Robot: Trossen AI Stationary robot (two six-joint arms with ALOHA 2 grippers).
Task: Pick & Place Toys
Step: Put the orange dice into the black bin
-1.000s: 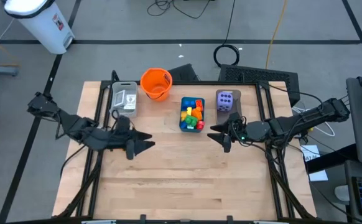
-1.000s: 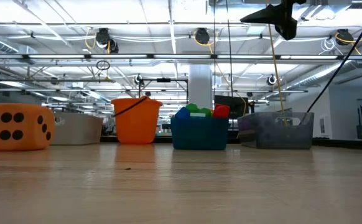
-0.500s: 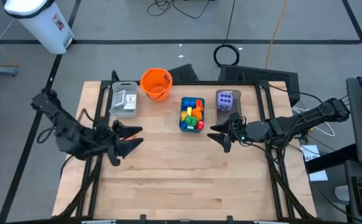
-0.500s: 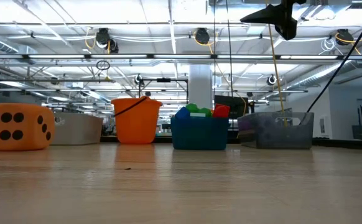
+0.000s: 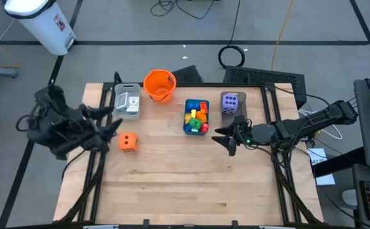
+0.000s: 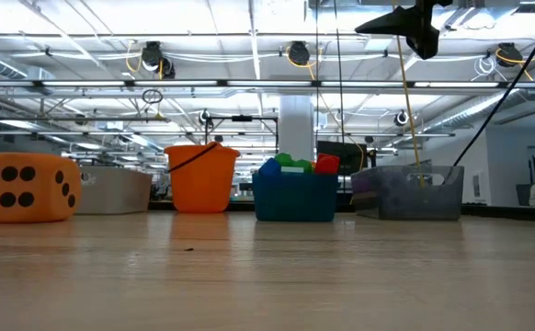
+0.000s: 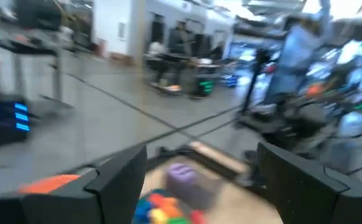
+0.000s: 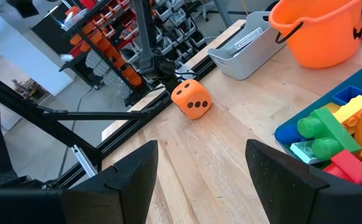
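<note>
The orange die sits free on the bench near its left edge, just in front of the grey tray holding white cards. Bright bricks fill the blue tray at the back middle; the purple die rests in the tray beside it. The left gripper, fingers spread and empty, hangs at the left edge. The right gripper, jaws spread and empty, hovers by the blue tray. An orange bucket stands at the back.

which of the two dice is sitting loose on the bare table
The orange die, alone on the wood near the table's left edge. The purple die sits inside a grey tray at the back right.
</note>
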